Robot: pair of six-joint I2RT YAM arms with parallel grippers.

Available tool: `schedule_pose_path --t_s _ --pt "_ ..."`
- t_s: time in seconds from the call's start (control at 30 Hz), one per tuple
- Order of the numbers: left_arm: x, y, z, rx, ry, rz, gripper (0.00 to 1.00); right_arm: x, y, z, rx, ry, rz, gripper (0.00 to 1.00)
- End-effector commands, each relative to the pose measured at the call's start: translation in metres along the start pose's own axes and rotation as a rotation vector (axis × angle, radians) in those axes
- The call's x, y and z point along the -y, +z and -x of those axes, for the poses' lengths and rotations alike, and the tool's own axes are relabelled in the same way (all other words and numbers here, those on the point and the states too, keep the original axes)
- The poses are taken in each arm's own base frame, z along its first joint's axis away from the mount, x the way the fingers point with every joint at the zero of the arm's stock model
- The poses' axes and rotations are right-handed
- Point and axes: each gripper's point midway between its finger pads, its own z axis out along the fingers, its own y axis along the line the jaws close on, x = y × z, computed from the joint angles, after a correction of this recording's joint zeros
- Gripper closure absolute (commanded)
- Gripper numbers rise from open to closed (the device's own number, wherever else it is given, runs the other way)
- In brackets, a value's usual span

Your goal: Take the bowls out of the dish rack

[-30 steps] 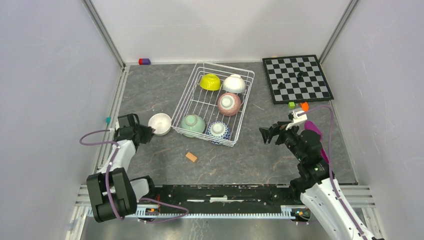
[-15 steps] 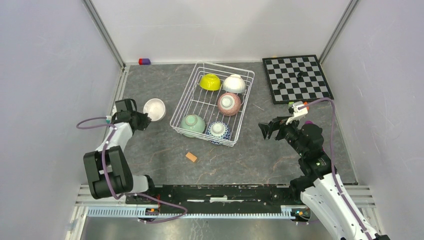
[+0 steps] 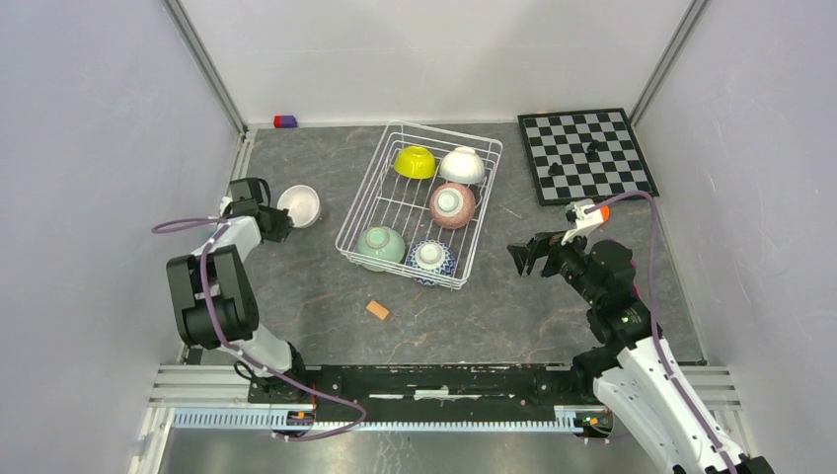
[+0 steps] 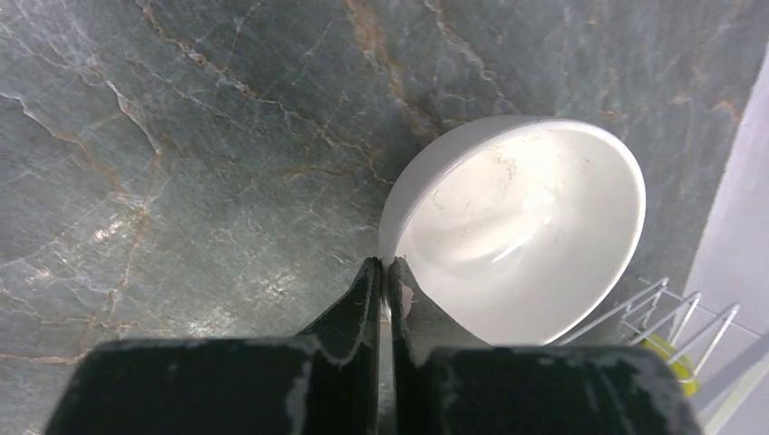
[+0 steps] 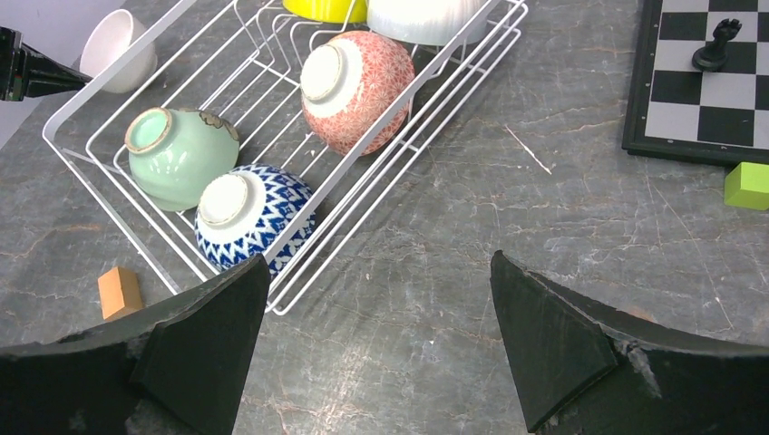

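progress: one of six bowls is out of the dish rack [image 3: 390, 202]. a white bowl [image 3: 299, 205] is located left of the rack and apart from it, near the left edge of the table [image 3: 474, 316]. its rim is pinched by the left gripper [image 3: 277, 219], fingers [image 4: 365, 294] pressed together on the ceramic, one inside the rim and one outside. whether the bowl rests on the table or is held just above it cannot be told. it is not yet released, so this unload is judged unfinished.

five bowls are left in the rack:
- far end: yellow-green bowl [image 3: 416, 162], second white bowl [image 3: 462, 165]
- middle: speckled pink bowl [image 3: 453, 204]
- near end: pale green bowl [image 3: 380, 247], blue-and-white bowl [image 3: 430, 257]

the three nearer ones are seen foot-up.

the right gripper [image 3: 526, 255] is held over the table just right of the rack's near corner, fingers spread wide, nothing between them.

counts: bowls 6 (white 2, every other colour 1), rack 1, chessboard [image 3: 587, 155] 1, orange block [image 3: 377, 310] 1, green cube [image 5: 748, 185] 1, red-and-blue block [image 3: 284, 121] 1.
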Motion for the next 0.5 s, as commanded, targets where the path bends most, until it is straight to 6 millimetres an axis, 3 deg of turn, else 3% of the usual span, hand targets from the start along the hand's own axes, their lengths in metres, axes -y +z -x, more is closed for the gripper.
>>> schedule_pose_path --t_s 0.0,0.1,0.3,0.4,0.47 --pt "0.014 0.004 0.010 0.029 -0.048 -0.029 0.83 -0.007 0.001 0.018 0.053 -0.008 0.027 0.02" --pt "0.011 -0.002 0.013 0.047 -0.023 -0.015 0.60 -0.007 0.001 0.020 0.058 -0.006 0.027 0.02" --pt "0.013 -0.027 0.010 0.035 0.052 -0.039 0.46 -0.009 -0.003 0.021 0.065 -0.004 0.032 0.02" --pt "0.026 -0.058 0.004 0.021 0.136 -0.131 0.40 -0.008 -0.008 0.023 0.070 -0.012 0.020 0.02" --pt "0.032 -0.085 0.005 0.047 0.201 -0.172 0.26 -0.005 -0.011 0.023 0.063 -0.022 0.005 0.02"
